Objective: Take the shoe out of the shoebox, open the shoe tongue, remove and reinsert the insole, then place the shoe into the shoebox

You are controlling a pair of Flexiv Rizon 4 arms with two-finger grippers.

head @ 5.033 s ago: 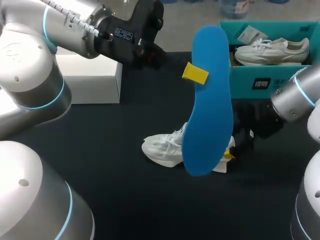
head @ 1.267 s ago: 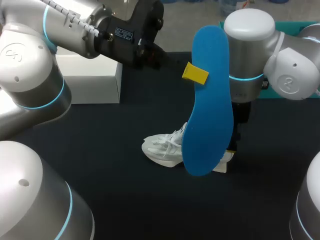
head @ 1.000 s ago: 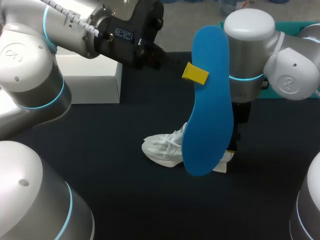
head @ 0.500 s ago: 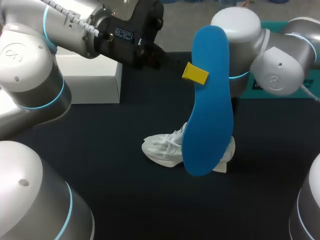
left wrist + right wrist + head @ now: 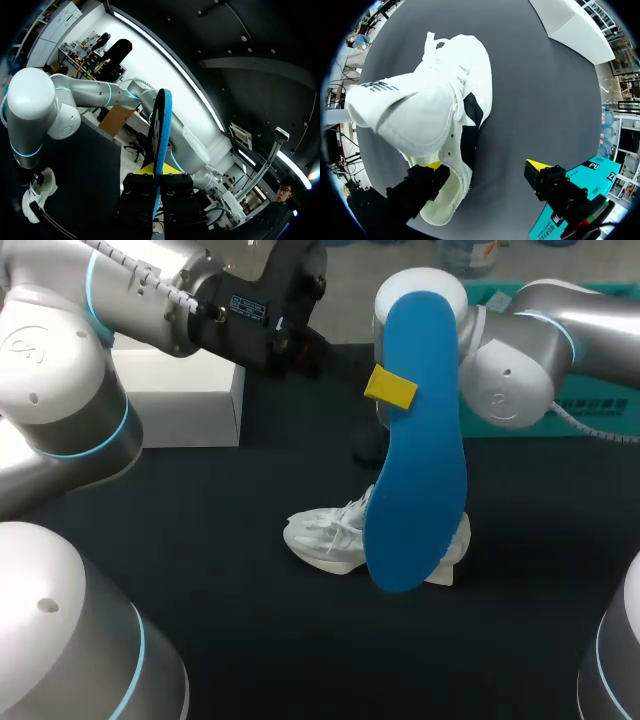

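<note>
Shoe (image 5: 328, 540): white sneaker, out of the box, resting on the black table (image 5: 200, 590) slightly to the 6 o'clock side of the table's middle in the head view. Its middle is hidden behind the insole. In the right wrist view the shoe (image 5: 430, 100) fills much of the left half, and its mouth shows pale.

Insole (image 5: 415, 440): blue, out of the shoe, held upright in the air in front of it. My left gripper (image 5: 390, 387) is clamped on it about a third of the way down, with one yellow tip against the near face. In the left wrist view the insole (image 5: 161, 125) stands edge-on from between the fingers of the left gripper (image 5: 157, 180).

Right gripper (image 5: 482, 167): spread wide, grasping nothing. One yellow tip sits at the shoe's heel collar; the other is well apart from the shoe, over bare table. The right arm (image 5: 500, 370) comes in behind the insole.

Shoebox (image 5: 590, 410): teal, at 2 o'clock from the shoe, largely hidden by the right arm.

White box (image 5: 180, 390): at 10 o'clock from the shoe, near the table's far edge.
</note>
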